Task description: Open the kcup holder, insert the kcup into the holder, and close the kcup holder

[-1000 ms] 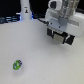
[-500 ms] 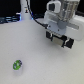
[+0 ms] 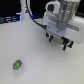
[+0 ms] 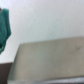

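Exterior view: the arm (image 3: 62, 20) enters from the upper right of this view, white-bodied, with a cable (image 3: 30, 12) looping off behind it; the gripper (image 3: 59, 42) hangs below the wrist, pointing down over the table (image 3: 35, 55); two dark fingers (image 3: 51, 38) show with a gap between them, so they appear parted, and nothing is seen held between them; the picture is too coarse to say more. The kcup (image 3: 17, 64) lies on the table toward the exterior view's lower left, well apart from the gripper; it is small, round and bright green with a pale patch on it; it looks near-circular from here, so no long axis can be made out, and which way its top faces cannot be told. A dark strip runs along the far edge at the upper left; what it is cannot be told.

Wrist view: blurred throughout; a broad grey-tan flat surface (image 4: 50, 62) fills the lower part, with a pale area above it; a teal-green shape (image 4: 4, 30) sits at one edge, cut by the frame, its identity unclear. The fingers do not show clearly here; the kcup cannot be identified with confidence in this view; the arm body and cable show only in the exterior view.
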Controlling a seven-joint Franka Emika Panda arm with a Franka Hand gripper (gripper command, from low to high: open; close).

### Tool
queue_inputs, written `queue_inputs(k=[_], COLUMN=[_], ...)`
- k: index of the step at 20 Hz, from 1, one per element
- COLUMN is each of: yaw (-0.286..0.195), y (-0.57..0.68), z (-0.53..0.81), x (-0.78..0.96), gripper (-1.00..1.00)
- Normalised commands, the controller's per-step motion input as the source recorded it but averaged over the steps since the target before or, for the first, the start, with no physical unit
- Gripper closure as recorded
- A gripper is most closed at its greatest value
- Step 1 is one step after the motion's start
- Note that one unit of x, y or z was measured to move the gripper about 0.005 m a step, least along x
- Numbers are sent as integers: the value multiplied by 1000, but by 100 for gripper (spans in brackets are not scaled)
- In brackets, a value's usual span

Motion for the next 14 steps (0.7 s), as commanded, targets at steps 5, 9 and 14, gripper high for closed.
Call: queue_inputs(k=[5, 9, 14], yaw=[-189, -203, -203], y=[-632, -653, -685], z=[243, 155, 117], x=[298, 272, 199], gripper=[-100, -100, -100])
